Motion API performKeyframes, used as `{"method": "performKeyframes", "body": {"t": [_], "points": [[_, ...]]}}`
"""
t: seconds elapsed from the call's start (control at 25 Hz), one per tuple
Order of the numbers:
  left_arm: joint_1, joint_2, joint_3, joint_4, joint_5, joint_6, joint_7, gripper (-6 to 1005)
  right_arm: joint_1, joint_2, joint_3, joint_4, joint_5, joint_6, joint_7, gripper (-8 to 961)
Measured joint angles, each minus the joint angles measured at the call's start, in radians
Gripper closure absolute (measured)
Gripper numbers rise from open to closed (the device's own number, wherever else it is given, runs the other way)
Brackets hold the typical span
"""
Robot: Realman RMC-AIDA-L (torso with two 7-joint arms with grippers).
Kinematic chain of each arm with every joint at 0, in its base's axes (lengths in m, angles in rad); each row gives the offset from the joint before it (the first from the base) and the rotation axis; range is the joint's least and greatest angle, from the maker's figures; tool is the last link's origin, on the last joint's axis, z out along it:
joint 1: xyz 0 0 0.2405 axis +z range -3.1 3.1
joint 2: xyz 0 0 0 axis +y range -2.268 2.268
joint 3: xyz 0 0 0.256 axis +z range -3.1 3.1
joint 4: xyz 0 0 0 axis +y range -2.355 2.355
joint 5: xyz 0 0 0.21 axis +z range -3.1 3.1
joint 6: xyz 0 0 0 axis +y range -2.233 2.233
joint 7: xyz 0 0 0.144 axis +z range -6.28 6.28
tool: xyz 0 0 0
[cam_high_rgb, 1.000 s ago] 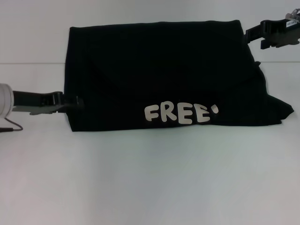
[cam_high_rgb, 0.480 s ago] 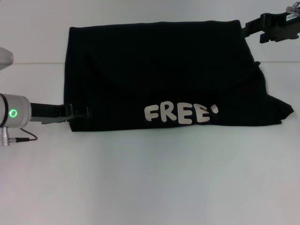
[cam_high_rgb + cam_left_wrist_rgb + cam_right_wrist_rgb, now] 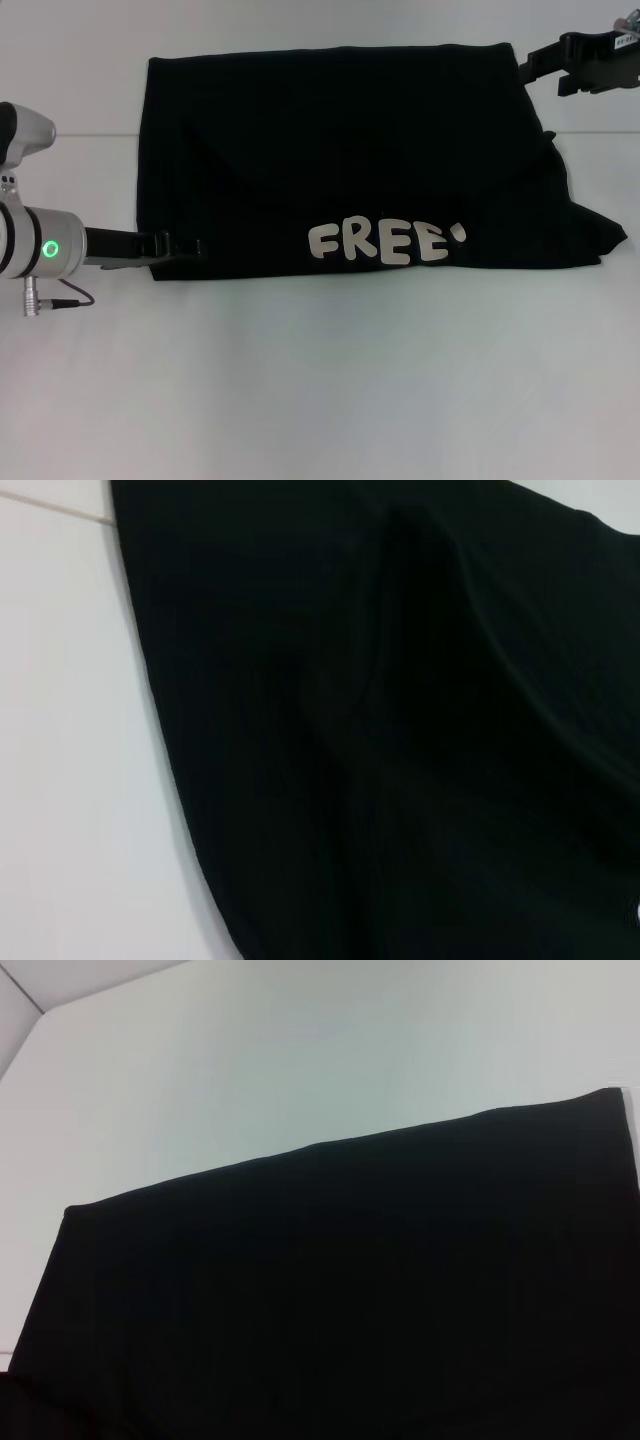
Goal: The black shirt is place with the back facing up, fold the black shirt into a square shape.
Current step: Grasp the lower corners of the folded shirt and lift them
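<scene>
Black cotton-like cloth is filling the middle of the white table (image 3: 320, 380): the black shirt (image 3: 340, 160) is lying as a wide folded band, its white "FREE" lettering (image 3: 385, 243) showing along the near edge and a loose point of fabric sticking out on the robot's right. Over the last second the left pincer (image 3: 185, 245) has been pushing in from the left, and it is now reaching over the shirt's near-left corner, low against the cloth; its fingers are not clenched on the hem, though whether they are open or closed cannot be told. The right pincer (image 3: 530, 65) has been easing slightly upward and is now sitting at the far-right corner, though whether it is touching the edge or clear of it cannot be told; its state cannot be told either. The shirt itself is not shifting. By the look of it, the left arm is settling over a corner for the next fold, the one that should shorten this band toward a square.
</scene>
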Motion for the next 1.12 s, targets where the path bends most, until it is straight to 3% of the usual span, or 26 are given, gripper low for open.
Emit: {"method": "performKeyframes", "body": {"t": [0.52,0.76,1.04,1.12], "points": [[-0.006,-0.01,0.013,0.008,0.009,0.014,-0.02,352,-0.003,0.0,0.0,0.001,0.001,0.001,-0.001,308],[-0.006,-0.011,0.023,0.02,0.044,0.0,-0.05,537,-0.007,0.0,0.013,0.001,0.002,-0.004,-0.003,308],[0.001,-0.013,0.02,0.044,0.045,0.015,-0.052,905,-0.012,-0.003,0.02,0.0,0.0,-0.011,-0.011,307],[-0.004,-0.005,0.016,0.044,0.043,0.041,-0.052,937,-0.016,-0.005,0.02,0.0,-0.002,-0.018,-0.013,307]]}}
